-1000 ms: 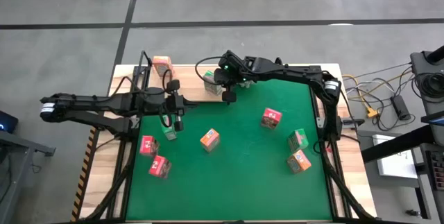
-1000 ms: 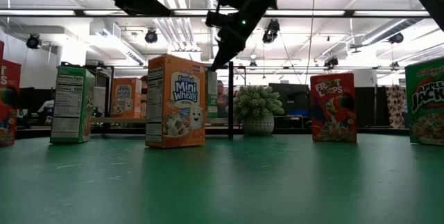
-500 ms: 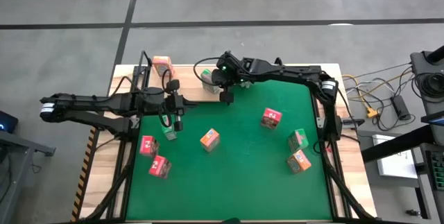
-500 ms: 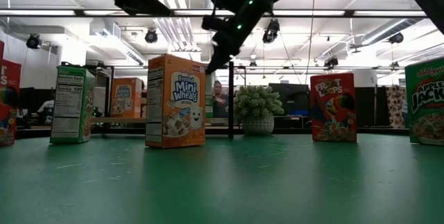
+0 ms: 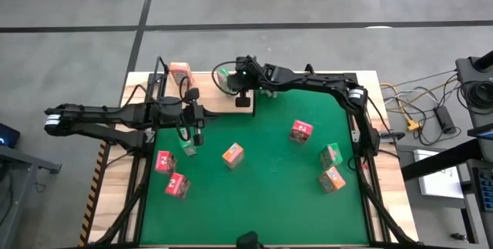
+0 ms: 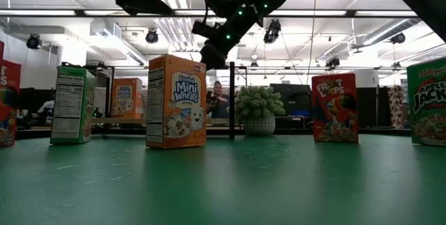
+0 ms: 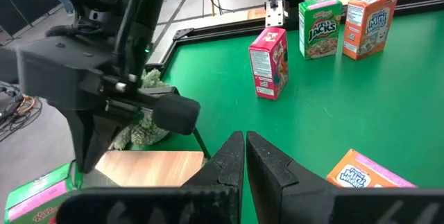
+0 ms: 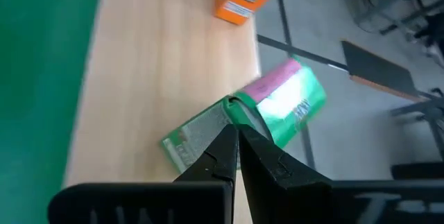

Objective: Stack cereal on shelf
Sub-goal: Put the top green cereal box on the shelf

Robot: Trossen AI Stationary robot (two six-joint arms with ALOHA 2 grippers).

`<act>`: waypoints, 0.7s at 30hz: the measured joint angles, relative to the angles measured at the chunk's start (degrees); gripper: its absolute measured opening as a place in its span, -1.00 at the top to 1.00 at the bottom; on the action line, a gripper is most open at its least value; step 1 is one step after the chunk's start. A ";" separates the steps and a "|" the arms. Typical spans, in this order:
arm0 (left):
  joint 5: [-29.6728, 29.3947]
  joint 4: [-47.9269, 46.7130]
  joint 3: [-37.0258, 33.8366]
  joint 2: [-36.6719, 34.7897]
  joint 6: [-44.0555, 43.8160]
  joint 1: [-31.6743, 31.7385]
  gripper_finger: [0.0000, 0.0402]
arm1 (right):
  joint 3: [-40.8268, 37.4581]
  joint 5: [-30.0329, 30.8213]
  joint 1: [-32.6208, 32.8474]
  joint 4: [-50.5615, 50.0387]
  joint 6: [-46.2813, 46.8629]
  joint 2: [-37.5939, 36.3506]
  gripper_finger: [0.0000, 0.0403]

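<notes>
My right gripper [image 5: 231, 82] hangs over the shelf's light wood board [image 8: 159, 57] at the table's far side, shut and empty against a green cereal box [image 8: 277, 106]. An orange cereal box [image 5: 179, 70] stands on the board farther left. My left gripper [image 5: 197, 129] hovers shut and empty above the green mat, over another green box [image 5: 189, 148]. On the mat stand two pink-red boxes [image 5: 163, 161] at the left and an orange one [image 5: 233, 154] in the middle. A red [image 5: 300, 131], a green [image 5: 331, 155] and an orange box [image 5: 333, 179] stand at the right. My right gripper pushes against the green box [image 8: 232, 109] with its two closed fingertips. The fingers slant down toward the table's left. The box sits tilted ahead of them by the board's far edge. Whether its lower corner [image 8: 170, 148] rests on the board I cannot tell.
A bushy grey-green plant [image 6: 259, 110] in a pale pot stands on the mat beside a thin black upright [image 6: 231, 99]. Cables [image 5: 219, 70] loop near the right wrist. People show in the room beyond the table.
My right gripper has pushed the green box along the shelf toward the table's left and far edge, rolling at the wrist. In the low view the box has passed behind the orange box on the mat.
</notes>
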 joint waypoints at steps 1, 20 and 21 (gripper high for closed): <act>0.00 0.10 0.00 0.00 0.00 -0.01 1.00 | 0.00 0.65 -0.33 0.10 0.00 -0.05 0.96; -0.04 0.99 -1.51 -0.80 4.98 -0.01 1.00 | 0.00 -11.40 0.10 1.65 9.79 -5.24 0.96; -0.04 1.60 -2.06 -1.09 5.31 -0.01 1.00 | 0.00 -11.36 0.12 4.08 10.65 -4.76 0.96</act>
